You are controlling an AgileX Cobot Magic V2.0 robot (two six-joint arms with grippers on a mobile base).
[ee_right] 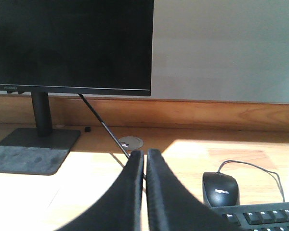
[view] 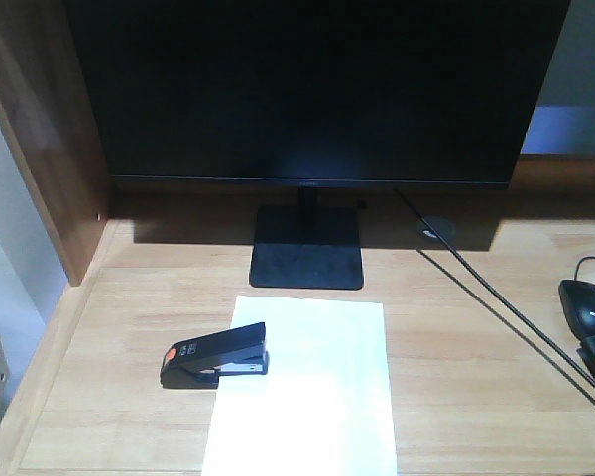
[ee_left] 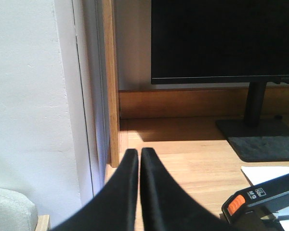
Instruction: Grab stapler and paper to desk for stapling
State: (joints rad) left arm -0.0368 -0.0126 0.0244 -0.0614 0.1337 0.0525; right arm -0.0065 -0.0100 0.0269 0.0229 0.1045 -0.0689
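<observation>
The black stapler (view: 216,356) with its orange patch lies on the light wood desk (view: 456,337), its mouth over the left edge of the white paper (view: 307,387) in front of the monitor. Neither arm shows in the front view. In the left wrist view my left gripper (ee_left: 139,153) is shut and empty, held above the desk's left end, with the stapler (ee_left: 260,197) low at the right and a corner of the paper (ee_left: 269,173) behind it. My right gripper (ee_right: 145,154) is shut and empty too, above the desk's right half.
A black monitor (view: 312,89) on a square stand (view: 307,250) fills the back. Its cable (view: 496,307) runs diagonally to the right, past a round grommet (view: 437,230). A black mouse (ee_right: 220,187) and keyboard (ee_right: 265,219) sit at the right. A wooden side panel (view: 50,149) bounds the left.
</observation>
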